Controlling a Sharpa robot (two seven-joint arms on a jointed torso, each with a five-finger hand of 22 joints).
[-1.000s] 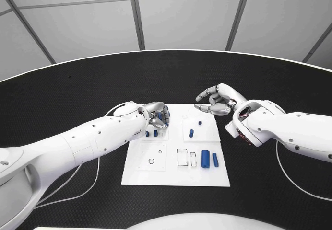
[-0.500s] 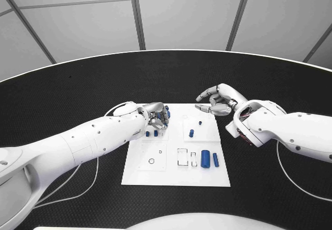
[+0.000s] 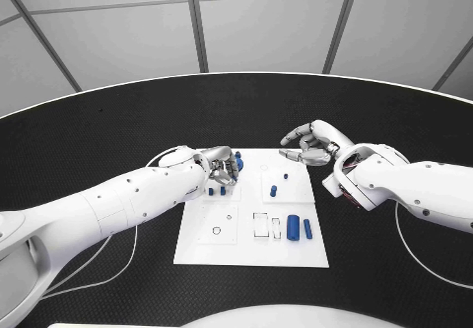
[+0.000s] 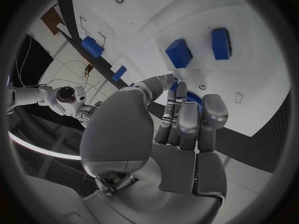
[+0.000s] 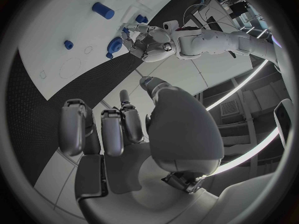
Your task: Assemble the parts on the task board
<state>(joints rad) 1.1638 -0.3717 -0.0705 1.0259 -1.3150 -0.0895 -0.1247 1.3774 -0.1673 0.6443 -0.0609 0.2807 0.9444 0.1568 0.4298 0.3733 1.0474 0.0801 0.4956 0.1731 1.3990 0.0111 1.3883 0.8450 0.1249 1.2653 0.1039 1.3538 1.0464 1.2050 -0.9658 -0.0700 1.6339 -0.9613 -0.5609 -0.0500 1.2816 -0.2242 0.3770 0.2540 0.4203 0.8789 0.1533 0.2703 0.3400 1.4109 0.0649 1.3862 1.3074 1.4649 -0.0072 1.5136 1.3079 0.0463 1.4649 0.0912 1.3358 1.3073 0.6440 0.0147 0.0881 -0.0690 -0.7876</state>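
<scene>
White task board lies mid-bench. Left hand at its far-left corner, fingers clamped on a blue part. Right hand hovers by far-right edge, fingers curled together (nothing held). Other blue parts sit on board.

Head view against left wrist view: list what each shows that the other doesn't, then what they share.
Head view alone: the whole task board on the black table.

Left wrist view alone: the left hand's palm side, with a small blue part held at the fingertips.

Both: the left hand over the board's far left, the right hand, a long blue part, and two small blue parts standing in the board.
</scene>
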